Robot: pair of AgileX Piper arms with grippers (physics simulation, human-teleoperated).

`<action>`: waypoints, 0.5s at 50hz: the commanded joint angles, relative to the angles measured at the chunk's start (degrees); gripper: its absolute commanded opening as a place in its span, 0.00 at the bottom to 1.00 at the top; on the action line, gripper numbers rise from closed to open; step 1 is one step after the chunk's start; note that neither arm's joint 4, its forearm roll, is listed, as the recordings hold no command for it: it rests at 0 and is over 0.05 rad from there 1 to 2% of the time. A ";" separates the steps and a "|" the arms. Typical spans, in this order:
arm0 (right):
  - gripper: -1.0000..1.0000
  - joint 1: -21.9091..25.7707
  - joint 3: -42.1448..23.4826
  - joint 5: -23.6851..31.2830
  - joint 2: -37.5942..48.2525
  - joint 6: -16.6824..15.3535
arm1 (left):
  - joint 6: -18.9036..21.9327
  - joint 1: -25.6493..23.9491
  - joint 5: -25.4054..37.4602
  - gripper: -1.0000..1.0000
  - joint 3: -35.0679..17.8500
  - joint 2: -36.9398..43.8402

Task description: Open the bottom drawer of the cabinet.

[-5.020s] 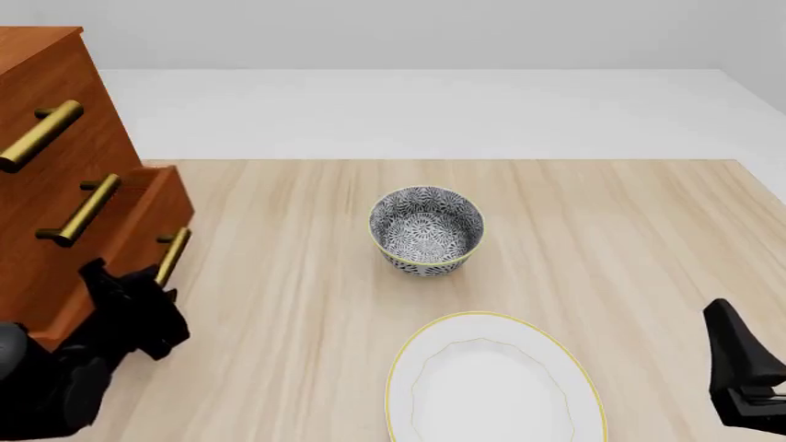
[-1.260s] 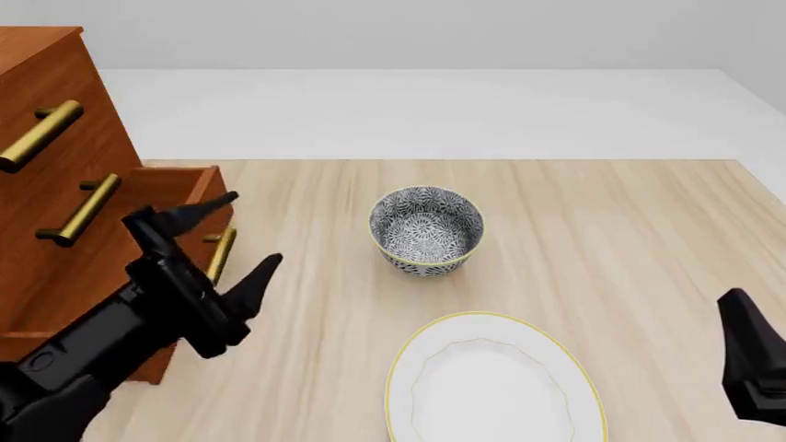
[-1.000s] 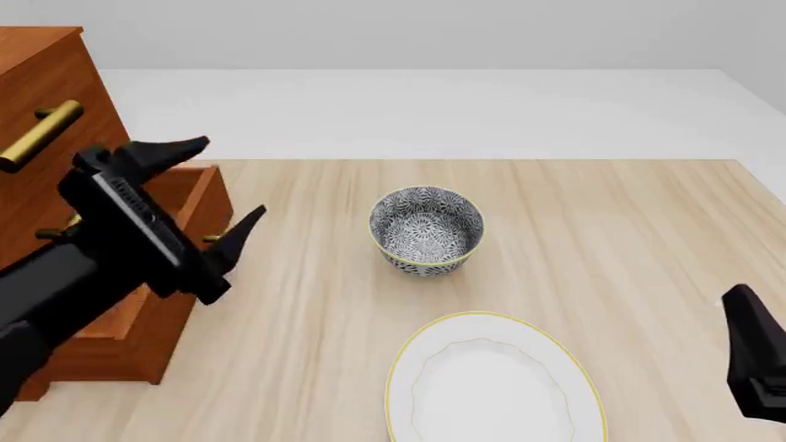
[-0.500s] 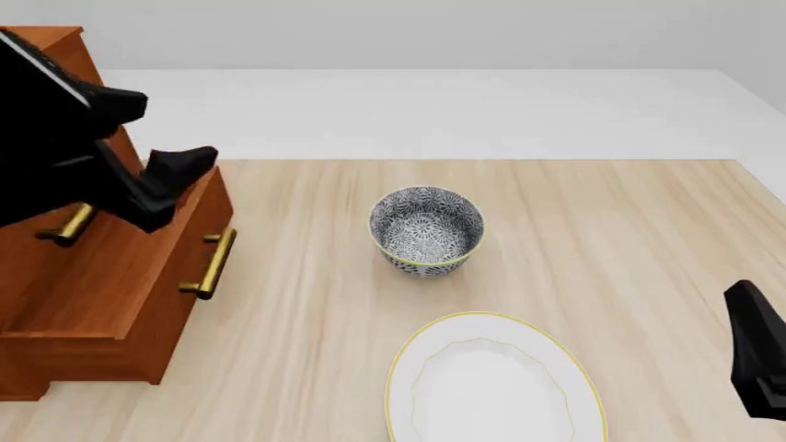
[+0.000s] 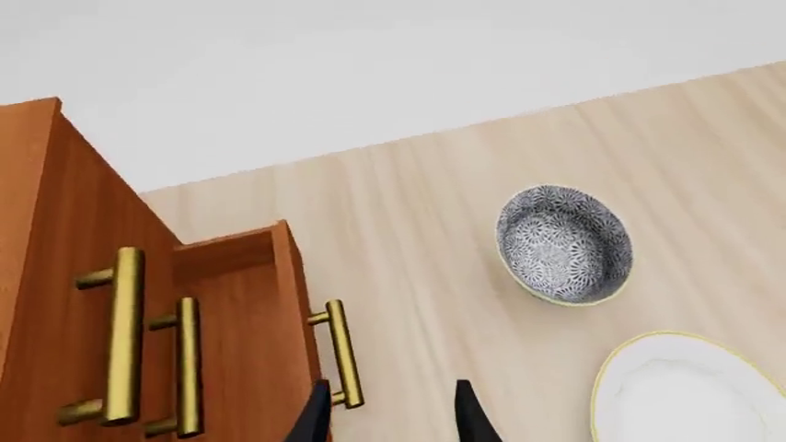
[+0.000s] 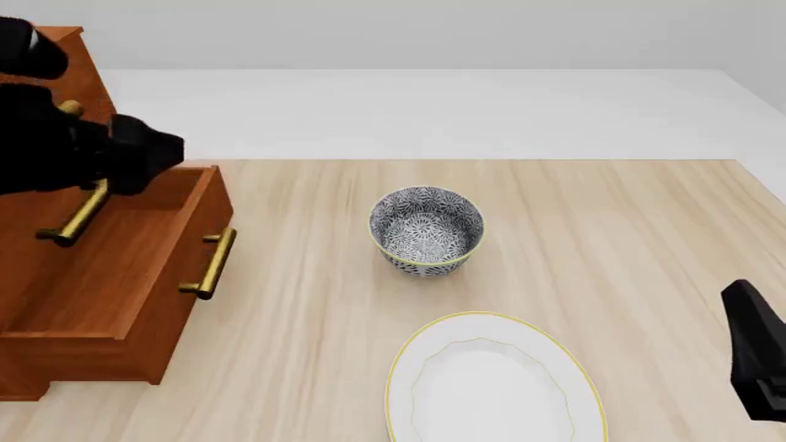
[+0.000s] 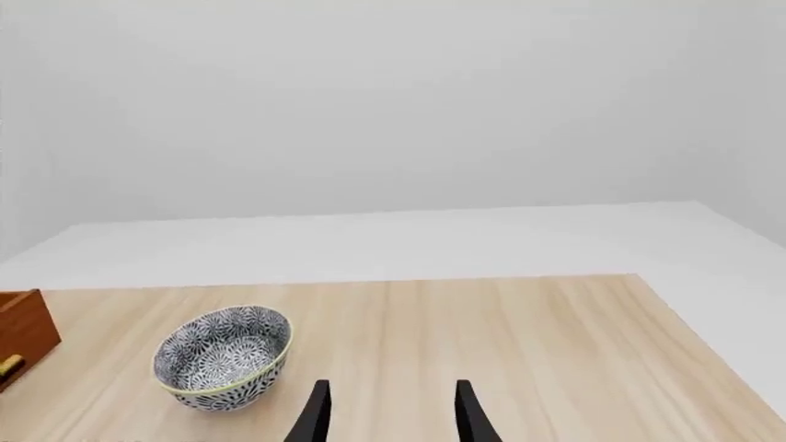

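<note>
The cabinet stands at the table's left edge. Its bottom drawer is pulled out, with its brass handle facing right and its inside bare. In the left wrist view the drawer and its handle lie below the open, empty left gripper, which is raised well above them. My left arm hangs high in front of the upper drawers. My right gripper is open and empty; it shows low at the table's right.
A patterned blue-and-white bowl stands mid-table, right of the drawer. A white plate with a gold rim lies at the front. The two upper drawer handles show in the left wrist view.
My left gripper has let go of the bottom drawer's handle, lifted and drawn back up to the left. The drawer stands further out than five seconds ago. The right arm is still.
</note>
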 commanded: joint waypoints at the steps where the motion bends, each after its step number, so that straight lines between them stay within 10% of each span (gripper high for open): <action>1: 1.00 0.25 0.10 -0.01 0.00 -0.08 | -7.62 2.39 1.51 1.00 0.34 0.56; 25: 1.00 -0.01 0.73 -0.62 0.00 0.21 | -7.19 10.37 -8.03 1.00 7.17 7.45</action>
